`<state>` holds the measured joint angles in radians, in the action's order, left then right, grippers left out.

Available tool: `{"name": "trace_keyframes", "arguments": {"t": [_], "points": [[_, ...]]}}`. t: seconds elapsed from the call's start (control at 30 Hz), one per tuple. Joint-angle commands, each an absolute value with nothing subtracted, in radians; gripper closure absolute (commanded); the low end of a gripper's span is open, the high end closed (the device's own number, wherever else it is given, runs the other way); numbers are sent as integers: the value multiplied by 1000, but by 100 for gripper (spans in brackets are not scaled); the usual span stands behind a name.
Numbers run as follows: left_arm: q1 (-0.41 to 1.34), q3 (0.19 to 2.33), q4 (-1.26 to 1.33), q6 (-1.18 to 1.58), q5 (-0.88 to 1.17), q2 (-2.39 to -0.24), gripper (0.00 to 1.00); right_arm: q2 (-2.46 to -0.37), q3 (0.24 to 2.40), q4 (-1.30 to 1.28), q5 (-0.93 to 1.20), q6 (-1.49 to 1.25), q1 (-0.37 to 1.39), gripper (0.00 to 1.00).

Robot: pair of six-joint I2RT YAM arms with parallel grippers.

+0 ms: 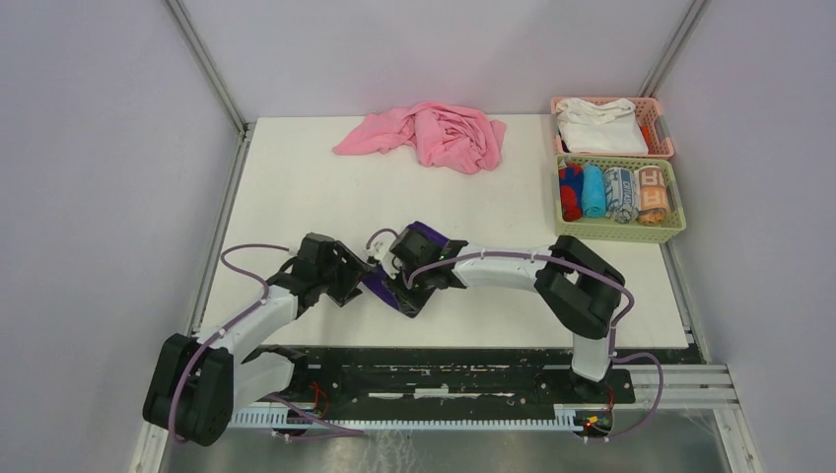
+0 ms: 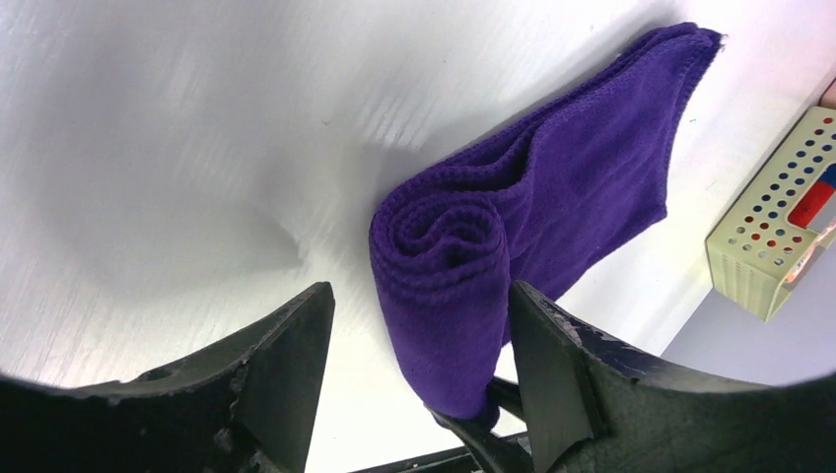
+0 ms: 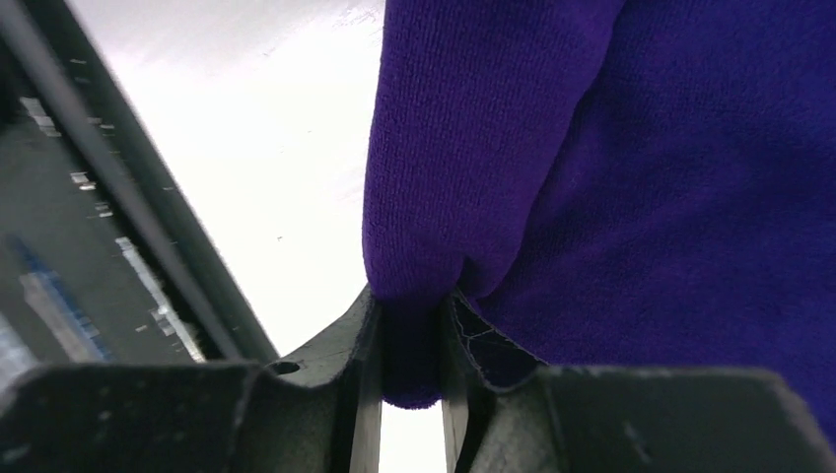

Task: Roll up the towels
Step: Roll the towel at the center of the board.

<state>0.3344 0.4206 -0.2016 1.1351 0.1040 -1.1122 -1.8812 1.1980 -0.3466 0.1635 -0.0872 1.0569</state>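
A deep purple towel [image 1: 426,237] lies near the middle of the table, between my two grippers. Its near end is wound into a loose roll [image 2: 444,241] and the rest trails flat behind [image 2: 601,148]. My left gripper [image 2: 419,291] is open around the roll's end. Its right finger [image 2: 552,345] is next to the cloth and its left finger [image 2: 286,345] stands clear of it. My right gripper [image 3: 411,310] is shut on a fold of the purple towel [image 3: 592,148], low on the roll's other side. In the top view both grippers [image 1: 347,274] [image 1: 406,296] nearly meet.
A large pink cloth [image 1: 434,133] lies bunched at the table's far edge. At the far right, a pink basket [image 1: 662,126] holds a white cloth and a green basket [image 1: 619,233] holds several rolled cloths. The green basket [image 2: 764,232] also shows in the left wrist view.
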Motion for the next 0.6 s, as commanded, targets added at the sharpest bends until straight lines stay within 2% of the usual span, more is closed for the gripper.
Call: {"name": "trace_keyframes", "arguments": {"t": [0.0,0.27,0.47,0.57], "points": [[337,474,-276,1128,62,-1045,27,-1935,1136,-318,596,-202,947,75],[354,417,-219,1170,117,-1033,27,-2005,1029,-51,886,-445,806,75],[414,437,-119,1191,128,-1112,27,-2066,945,135,960,-612,724,73],[447,461,-92,1189,119,-1173,27,-2085,923,125,948,-627,690,72]]}}
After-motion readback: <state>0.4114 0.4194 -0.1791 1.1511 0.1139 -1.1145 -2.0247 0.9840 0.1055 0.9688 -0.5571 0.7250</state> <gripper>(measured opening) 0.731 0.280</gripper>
